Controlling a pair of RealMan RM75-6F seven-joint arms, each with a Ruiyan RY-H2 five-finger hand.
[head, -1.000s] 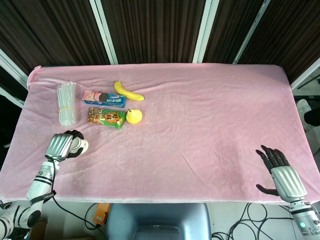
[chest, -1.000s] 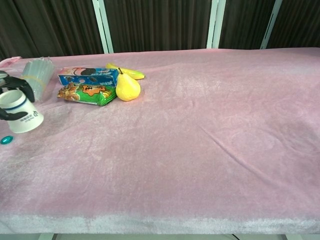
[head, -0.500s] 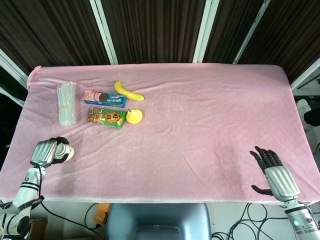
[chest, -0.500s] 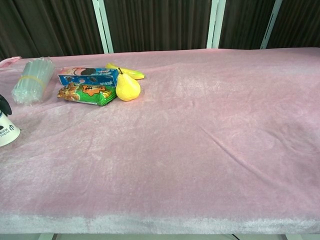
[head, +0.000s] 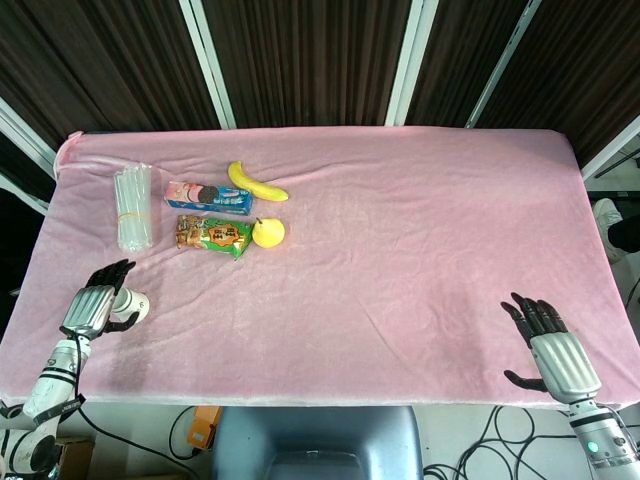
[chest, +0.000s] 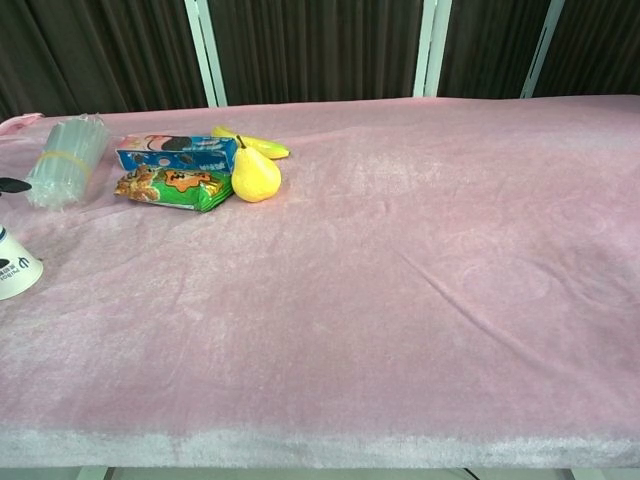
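The left hand (head: 93, 303) lies at the table's eight o'clock edge with its fingers spread apart, gripping nothing, and the white paper cup (head: 133, 306) lies on the pink cloth (head: 400, 230) just at its three o'clock side, touching or nearly so (the chest view catches only the cup (chest: 14, 272) and a black fingertip at its left border). To let go well, I judge the fingers should clear the rim fully before the arm moves, since a tipped cup rolls easily. At one o'clock from the cup lie the bundle of clear straws (head: 132, 206) and a green snack packet (head: 212, 236). The right hand (head: 550, 338), fingers apart and empty, rests at five o'clock.
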